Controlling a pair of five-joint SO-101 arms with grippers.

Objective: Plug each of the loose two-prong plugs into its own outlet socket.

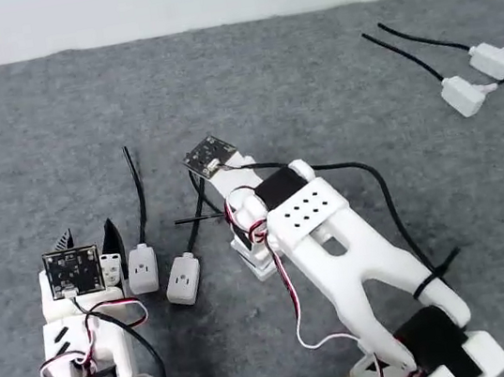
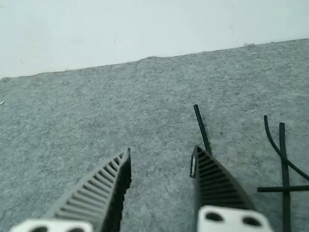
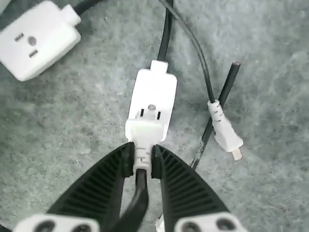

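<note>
My right gripper (image 3: 142, 157) is shut on a white two-prong plug (image 3: 143, 133) at its cord end. The plug's prongs are just over a white outlet socket (image 3: 155, 92) lying on the grey carpet, not yet in its slots. In the high view the right arm (image 1: 319, 226) covers this spot. Two more white sockets (image 1: 142, 268) (image 1: 182, 280) lie side by side just right of my left gripper (image 1: 89, 243), which is open over bare carpet (image 2: 161, 169) with nothing between its fingers. Two white sockets with plugs (image 1: 494, 60) (image 1: 463, 96) already in them lie at the far right.
Black cords trail from the sockets across the carpet (image 1: 138, 191). A thin black cable with a small white connector (image 3: 224, 133) lies beside the held plug. A pale wall (image 2: 145, 24) bounds the far edge of the carpet.
</note>
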